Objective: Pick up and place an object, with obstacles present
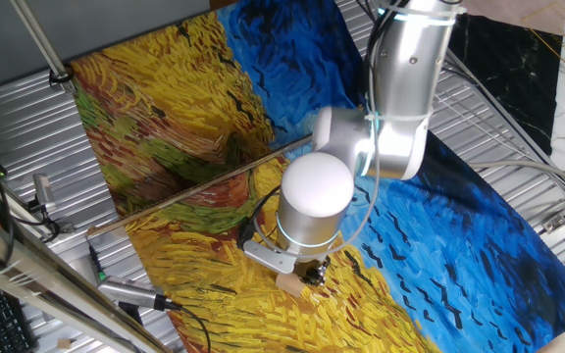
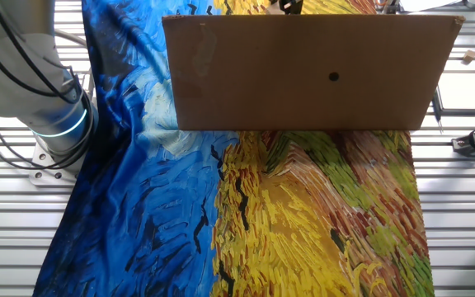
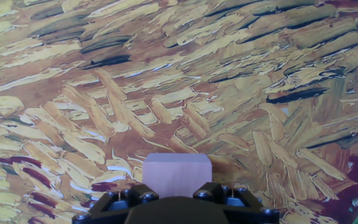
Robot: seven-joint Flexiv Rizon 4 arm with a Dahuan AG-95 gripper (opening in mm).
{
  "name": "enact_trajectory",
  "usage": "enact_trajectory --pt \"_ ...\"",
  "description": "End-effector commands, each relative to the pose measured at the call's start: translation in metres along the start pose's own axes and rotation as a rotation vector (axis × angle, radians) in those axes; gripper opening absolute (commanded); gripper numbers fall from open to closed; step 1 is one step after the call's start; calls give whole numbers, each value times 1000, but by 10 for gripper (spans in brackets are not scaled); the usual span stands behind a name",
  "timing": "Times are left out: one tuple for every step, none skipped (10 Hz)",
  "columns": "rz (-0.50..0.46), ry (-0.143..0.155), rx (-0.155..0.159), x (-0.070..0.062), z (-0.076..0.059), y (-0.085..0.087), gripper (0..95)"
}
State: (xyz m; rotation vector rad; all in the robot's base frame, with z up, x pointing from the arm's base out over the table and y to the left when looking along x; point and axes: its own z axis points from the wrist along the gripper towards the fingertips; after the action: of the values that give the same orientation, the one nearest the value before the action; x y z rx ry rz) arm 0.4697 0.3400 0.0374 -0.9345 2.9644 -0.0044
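Observation:
The light tan wooden cube (image 3: 176, 174) sits between my gripper's (image 3: 176, 198) two black fingertips at the bottom of the hand view, with both pads against its sides. In one fixed view the cube (image 1: 289, 284) shows just under the gripper (image 1: 307, 277), low over the yellow part of the painted cloth near its front edge. The top edge of a cardboard panel runs slanted across the cloth behind the arm, apart from the cube. In the other fixed view the cube and fingertips show just above the panel.
The painted cloth (image 1: 194, 98) covers a table of grey metal rails (image 1: 518, 127). A cardboard panel (image 2: 312, 74) stands across the far side. The robot base (image 2: 52, 124) is at the left. A pen-like tool (image 1: 130, 292) and clamps lie off the cloth's left edge.

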Motion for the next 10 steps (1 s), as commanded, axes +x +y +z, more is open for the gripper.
enact_trajectory --pt "-1 -2 -1 0 -2 0 570" --pt "-4 -1 -2 0 -6 1 570" --pt "-4 1 -3 1 -13 3 570" --pt "-4 7 -3 1 -22 5 570" --pt "-3 12 -4 1 -29 7 570" --pt "-2 15 -5 2 -40 10 570" --pt "-4 14 -5 4 -50 13 570" --pt "-4 18 -7 6 -61 15 570" --pt "-5 21 -6 8 -67 16 380" --pt "-2 23 -8 15 -79 15 0"
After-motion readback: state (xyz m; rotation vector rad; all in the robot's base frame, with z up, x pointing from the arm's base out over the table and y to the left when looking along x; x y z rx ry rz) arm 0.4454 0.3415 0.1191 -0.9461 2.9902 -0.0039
